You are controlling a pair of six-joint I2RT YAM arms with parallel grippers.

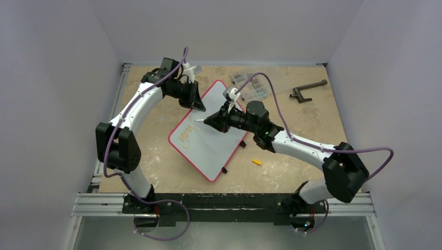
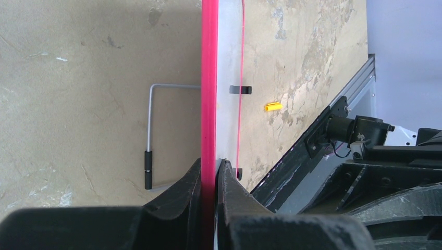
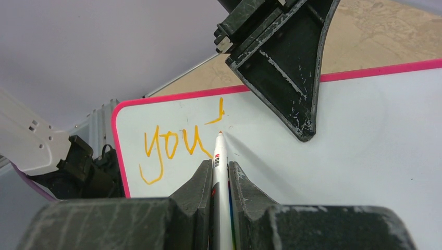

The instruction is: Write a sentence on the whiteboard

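A flat white whiteboard (image 1: pixel 213 151) with a thin red rim is being kept diagonal on the mottled tan surface (image 1: pixel 156 166), apart from its side edges. The whiteboard's far rim is being pinched by the closed left end effector (image 2: pixel 209 165). A slim white marker (image 3: pixel 221 156) is being clamped by the right end effector (image 3: pixel 220 169), its tip near the orange handwritten sentence (image 3: pixel 169 148), "you".

Glossy whiteboard (image 1: pixel 208 143), matt mottled table (image 1: pixel 292 166)

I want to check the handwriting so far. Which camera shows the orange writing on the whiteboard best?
The right wrist view: the sentence reads "you" plus a started stroke, close and sharp. The top external view shows it small and faint. The left wrist view sees only the whiteboard edge-on, no writing.
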